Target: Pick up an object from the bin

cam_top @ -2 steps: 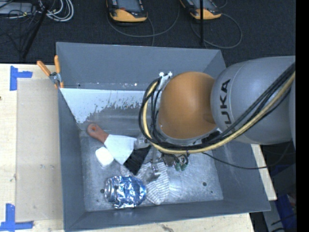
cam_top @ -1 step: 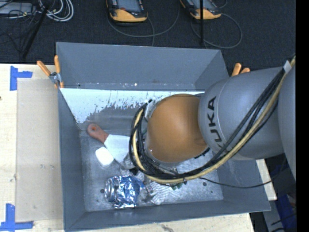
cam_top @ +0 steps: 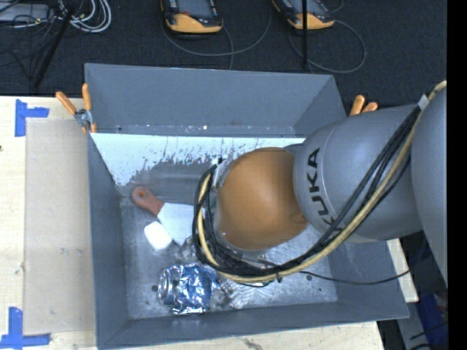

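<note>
Can't tell gripper (cam_top: 195, 257) state, released or clenched: buried under the orange wrist cover (cam_top: 259, 195) and a loop of yellow and black cables (cam_top: 219, 268). Sits low over the bin floor, roughly mid-bin, slightly left of centre. Carried on the grey arm (cam_top: 365, 173) reaching in from the right, "KUKA" lettering facing up.

Nearest to it: crumpled foil wad (cam_top: 186, 289), blue and silver, on the floor at the near side, left of centre. Lies just near-left of the cable loop, right edge up against or under the cables. Contact with the gripper: not discernible.

Next out, left of the cover: small white block (cam_top: 155, 235) on the floor, just beside the cables. Touching it on the far side: flat white slab (cam_top: 176, 216), lying corner-on. Running from the slab's far-left corner: reddish-brown handle (cam_top: 146, 197), pointing far-left toward the foot of the sloped far wall. Could be one tool, slab plus handle; can't confirm.

Around all of it: grey metal bin (cam_top: 102, 232), steep walls, speckled floor, dark streaks low on the far wall. Right half of the floor hidden under the arm.
</note>
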